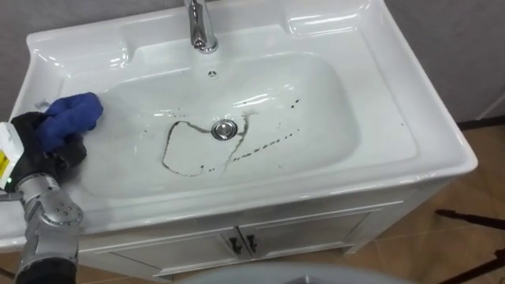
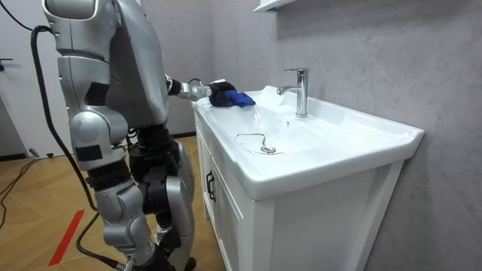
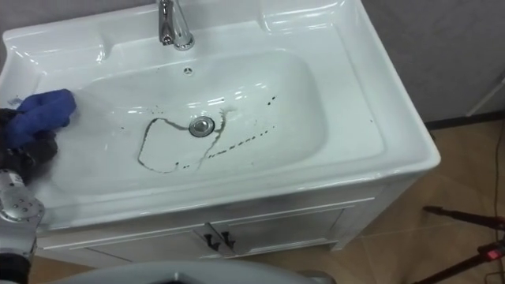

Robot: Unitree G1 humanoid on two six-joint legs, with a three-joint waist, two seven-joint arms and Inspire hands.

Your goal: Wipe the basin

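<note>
A glossy white ceramic basin (image 1: 394,118), rectangular outside with a rounded, shallow bowl, sits on top of a white cabinet (image 1: 316,233) whose two doors meet at a pair of small dark handles (image 1: 243,243). In the bowl, a round chrome drain (image 1: 225,129) lies at the centre. Thin dark dirt marks (image 1: 175,155) trace a loop to its left, and a broken, speckled line runs off to its right. A small round overflow hole (image 1: 211,73) shows in the back wall, below a polished chrome tap (image 1: 202,28) that stands upright on the rear ledge. The smooth glaze carries bright reflections. A soft, crumpled blue cloth (image 1: 72,117) is bunched at the left edge of the basin, over the slope where the rim drops into the bowl, well apart from the marks. The robot's black left hand (image 1: 38,143) is there with it, its fingers closed around the cloth, which bulges out above them. In the room view the robot stands upright at the front of the cabinet, on a wooden floor (image 2: 38,196), with that arm stretched out to the basin's left edge.
</note>
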